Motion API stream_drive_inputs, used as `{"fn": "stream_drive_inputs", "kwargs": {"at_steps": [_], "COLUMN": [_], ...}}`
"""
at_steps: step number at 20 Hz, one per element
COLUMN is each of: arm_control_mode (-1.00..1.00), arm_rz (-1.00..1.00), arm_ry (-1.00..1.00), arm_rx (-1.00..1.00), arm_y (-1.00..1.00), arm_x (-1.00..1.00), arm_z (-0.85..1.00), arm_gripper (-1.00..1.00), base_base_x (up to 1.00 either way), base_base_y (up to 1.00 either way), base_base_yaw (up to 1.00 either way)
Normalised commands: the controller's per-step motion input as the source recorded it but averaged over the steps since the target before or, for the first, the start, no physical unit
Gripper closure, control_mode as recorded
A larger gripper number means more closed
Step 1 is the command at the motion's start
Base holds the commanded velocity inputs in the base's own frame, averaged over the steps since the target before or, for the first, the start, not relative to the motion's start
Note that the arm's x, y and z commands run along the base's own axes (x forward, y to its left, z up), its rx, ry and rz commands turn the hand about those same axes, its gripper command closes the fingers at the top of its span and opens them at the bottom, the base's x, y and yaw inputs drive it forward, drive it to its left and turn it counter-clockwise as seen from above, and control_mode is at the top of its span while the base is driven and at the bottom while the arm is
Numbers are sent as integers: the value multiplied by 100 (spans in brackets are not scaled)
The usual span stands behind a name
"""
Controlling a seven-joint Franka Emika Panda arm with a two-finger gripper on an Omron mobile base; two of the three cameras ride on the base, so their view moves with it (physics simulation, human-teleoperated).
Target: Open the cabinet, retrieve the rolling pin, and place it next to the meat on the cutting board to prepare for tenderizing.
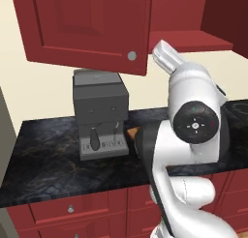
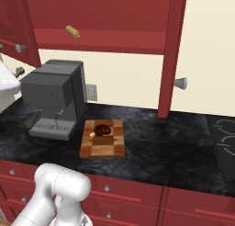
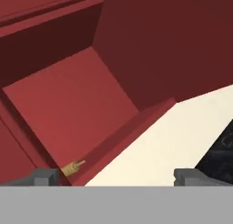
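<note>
The cabinet stands open, its left door and right door swung out. Inside, the tan rolling pin lies on the red shelf near the front edge; in the hand view the rolling pin shows low at the shelf lip. My gripper is open with nothing between its fingers, raised towards the cabinet and still apart from the pin. On the black counter lies the checkered cutting board with the dark brown meat on its far half.
A grey coffee machine stands left of the board, under the cabinet. A stovetop is at the far right of the counter. Red drawers with silver knobs run below. The open right door hangs over the counter.
</note>
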Motion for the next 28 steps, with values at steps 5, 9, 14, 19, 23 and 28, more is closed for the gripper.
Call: {"fn": "stream_drive_inputs", "kwargs": {"at_steps": [5, 9, 14, 19, 23, 28], "arm_control_mode": [-100, -100, -100, -100, -100, -100], "arm_rz": [15, 15, 18, 23, 24, 22], "arm_ry": [0, 0, 0, 0, -1, -1], "arm_rx": [19, 19, 20, 20, 14, 9], "arm_y": [-28, -19, -22, -26, -8, 0], "arm_x": [46, 13, 27, 44, 28, 35], "arm_z": [-4, 0, -1, 0, -9, -8], "arm_gripper": [-100, -100, -100, -100, -100, -100], "base_base_x": [0, 0, 0, 0, 0, 0], "base_base_y": [0, 0, 0, 0, 0, 0], "base_base_yaw": [0, 0, 0, 0, 0, 0]}}
